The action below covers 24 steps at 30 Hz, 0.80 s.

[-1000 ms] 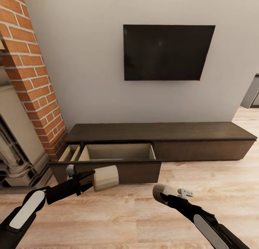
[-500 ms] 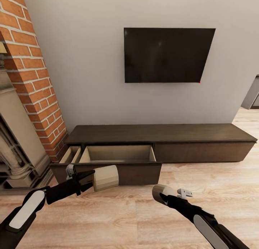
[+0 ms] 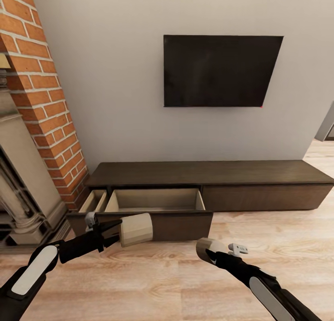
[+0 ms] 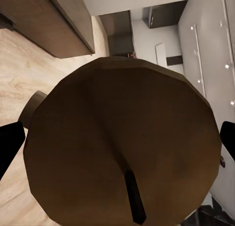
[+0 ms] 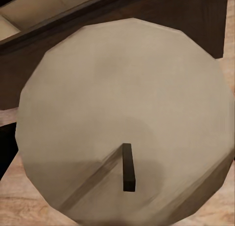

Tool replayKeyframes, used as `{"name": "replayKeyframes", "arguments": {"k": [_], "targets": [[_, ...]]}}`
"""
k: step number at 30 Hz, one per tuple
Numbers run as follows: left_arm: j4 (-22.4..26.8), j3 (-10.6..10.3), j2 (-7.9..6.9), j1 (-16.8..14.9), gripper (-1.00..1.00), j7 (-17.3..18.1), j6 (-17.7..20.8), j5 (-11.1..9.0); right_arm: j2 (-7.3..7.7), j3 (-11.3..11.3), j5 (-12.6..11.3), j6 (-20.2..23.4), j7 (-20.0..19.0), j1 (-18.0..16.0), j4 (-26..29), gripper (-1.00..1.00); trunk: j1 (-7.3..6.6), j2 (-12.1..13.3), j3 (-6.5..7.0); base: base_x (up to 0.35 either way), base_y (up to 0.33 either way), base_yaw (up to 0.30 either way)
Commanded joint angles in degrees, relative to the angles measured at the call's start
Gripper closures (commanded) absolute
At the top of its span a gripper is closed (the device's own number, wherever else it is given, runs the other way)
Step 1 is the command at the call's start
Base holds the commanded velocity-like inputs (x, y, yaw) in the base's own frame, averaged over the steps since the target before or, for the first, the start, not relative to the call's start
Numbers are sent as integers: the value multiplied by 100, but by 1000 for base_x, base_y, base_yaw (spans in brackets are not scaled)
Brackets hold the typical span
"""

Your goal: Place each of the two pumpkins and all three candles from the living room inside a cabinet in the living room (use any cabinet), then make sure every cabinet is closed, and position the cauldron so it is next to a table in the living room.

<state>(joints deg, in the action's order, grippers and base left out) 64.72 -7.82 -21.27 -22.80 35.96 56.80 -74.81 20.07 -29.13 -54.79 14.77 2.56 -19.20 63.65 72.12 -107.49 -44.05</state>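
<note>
Pale wood-plank floor [image 3: 260, 247], carrying the long, low dark-brown cabinet [image 3: 260, 173] that stands against the grey wall. Bare flat top on the cabinet; left drawer [image 3: 155, 199] pulled out over the floor, pale wood inside, with a second narrow pale compartment [image 3: 94, 201] just left of it and the right drawer front [image 3: 266, 197] flush. Left of the cabinet, on the same floor, a red brick column [image 3: 44, 103] and beside it a pale stone fireplace surround [image 3: 21, 191].

A dark television [image 3: 221, 71] hangs on the pale wall beside a brick column [image 3: 39, 89].
</note>
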Motion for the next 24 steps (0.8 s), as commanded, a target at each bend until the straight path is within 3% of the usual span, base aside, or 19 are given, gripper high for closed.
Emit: {"name": "replayKeyframes", "arguments": {"k": [1,6,8,10,12,14,15,16,17,19,20,22,24], "targets": [[-3,-9,-14,-5,100,25,16,-7,6,-14,-44,7,39,-5,13,100,-1,-3,-5,4,40,0],[42,-14,-60,1,100,22,16,14,6,-21,-45,163,206,-5,69,100,-1,-3,-5,1,11,0],[95,-15,-107,3,100,12,16,46,-2,-18,-41,493,645,-5,247,100,-1,-3,-5,0,2,0],[253,-38,-225,3,100,-40,11,84,-190,-7,-43,910,1627,-9,789,100,-1,-3,-5,0,0,0],[397,-69,-301,4,100,-215,4,142,-541,6,-61,1274,2584,-15,1330,100,-1,-3,-5,0,0,0],[492,-71,-321,1,100,-727,-3,314,-962,19,-74,1834,3527,-46,1667,100,-1,-3,-5,0,0,0],[533,-65,-318,-9,100,-1127,-6,409,-1176,25,-78,2118,3916,-56,1730,100,-1,-3,-5,0,0,0],[711,-55,-299,-29,100,-1828,-8,497,-1462,38,-77,2447,4360,-67,1755,100,-1,-3,-5,0,0,0],[945,-51,-280,-39,100,-2343,-12,529,-1614,45,-76,2581,4567,-78,1759,100,-1,-3,-5,0,0,0],[1453,-64,-181,-50,100,-3527,-23,569,-1811,52,-82,2737,4796,-136,1753,100,-1,-3,-5,0,0,0],[1638,-75,-53,-53,100,-4211,-28,586,-1862,53,-86,2778,4857,-207,1735,100,-1,-3,-5,0,0,0],[1839,-117,428,-58,100,-5674,-32,611,-1917,52,-104,2828,4908,-417,1583,100,-1,-3,-5,0,0,0],[1936,-192,1043,-66,100,-7065,-25,629,-1942,45,-103,2845,4929,-608,1253,100,-1,-3,-5,0,0,0]]}}
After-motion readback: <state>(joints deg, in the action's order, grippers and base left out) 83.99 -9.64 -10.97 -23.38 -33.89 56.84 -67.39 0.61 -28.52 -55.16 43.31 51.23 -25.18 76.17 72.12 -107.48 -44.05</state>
